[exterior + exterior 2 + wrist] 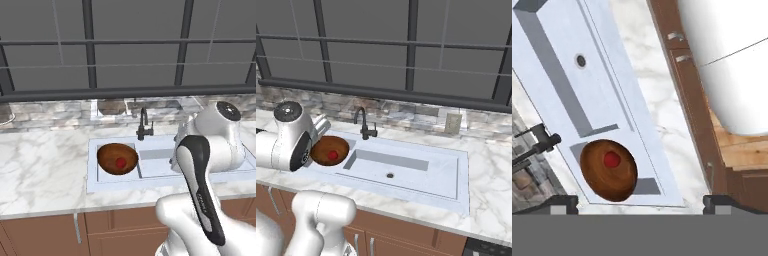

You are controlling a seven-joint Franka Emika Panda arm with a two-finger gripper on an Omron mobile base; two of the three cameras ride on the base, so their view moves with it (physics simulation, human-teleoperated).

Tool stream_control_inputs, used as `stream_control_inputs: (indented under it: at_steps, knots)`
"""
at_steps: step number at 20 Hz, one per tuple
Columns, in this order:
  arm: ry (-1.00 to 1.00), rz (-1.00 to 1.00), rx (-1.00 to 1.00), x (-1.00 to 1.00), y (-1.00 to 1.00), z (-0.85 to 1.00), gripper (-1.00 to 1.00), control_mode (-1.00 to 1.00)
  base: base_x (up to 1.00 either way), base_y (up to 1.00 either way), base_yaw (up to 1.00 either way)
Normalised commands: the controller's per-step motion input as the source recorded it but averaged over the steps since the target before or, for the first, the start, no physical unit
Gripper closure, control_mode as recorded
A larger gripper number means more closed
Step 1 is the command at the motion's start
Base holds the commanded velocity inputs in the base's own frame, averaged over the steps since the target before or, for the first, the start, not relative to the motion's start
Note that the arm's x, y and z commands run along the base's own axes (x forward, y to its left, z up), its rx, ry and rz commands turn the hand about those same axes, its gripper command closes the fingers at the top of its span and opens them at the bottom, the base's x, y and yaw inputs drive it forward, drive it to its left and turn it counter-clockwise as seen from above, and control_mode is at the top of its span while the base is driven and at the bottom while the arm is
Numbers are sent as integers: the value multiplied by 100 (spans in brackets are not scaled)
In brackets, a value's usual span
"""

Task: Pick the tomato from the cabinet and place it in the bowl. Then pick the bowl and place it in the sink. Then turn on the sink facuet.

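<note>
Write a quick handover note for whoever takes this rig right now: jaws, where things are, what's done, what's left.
Gripper: jaws wide open, holding nothing, above the sink.
Bowl: sitting in the small basin.
Tomato: inside the bowl.
Faucet: behind the sink, between the basins; no water seen running.
Done: tomato in bowl, bowl in sink.
Left: turn on the faucet.

Left base view: from behind the arm's left, looking forward and down onto the sink (150, 165). Right base view: same sink from the right, sharing bowl (330, 150) and faucet (363, 124). Hand view: rolled, looking down, high over the sink.
</note>
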Motion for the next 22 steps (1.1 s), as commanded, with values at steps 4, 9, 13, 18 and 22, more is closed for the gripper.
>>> stream_control_inputs:
  at_steps: [4, 9, 13, 18, 22]
  knots:
    - [-11, -13, 28, -18, -94, 80, -100, -100, 0, 0, 0]
    - [-38, 0, 26, 9, -83, -1, -100, -100, 0, 0, 0]
    - [-55, 0, 14, 48, -17, -39, -100, -100, 0, 0, 0]
    - [-37, -3, 14, 81, 0, -45, -100, -100, 0, 0, 0]
    - [10, -7, 25, 52, -1, -4, -100, -100, 0, 0, 0]
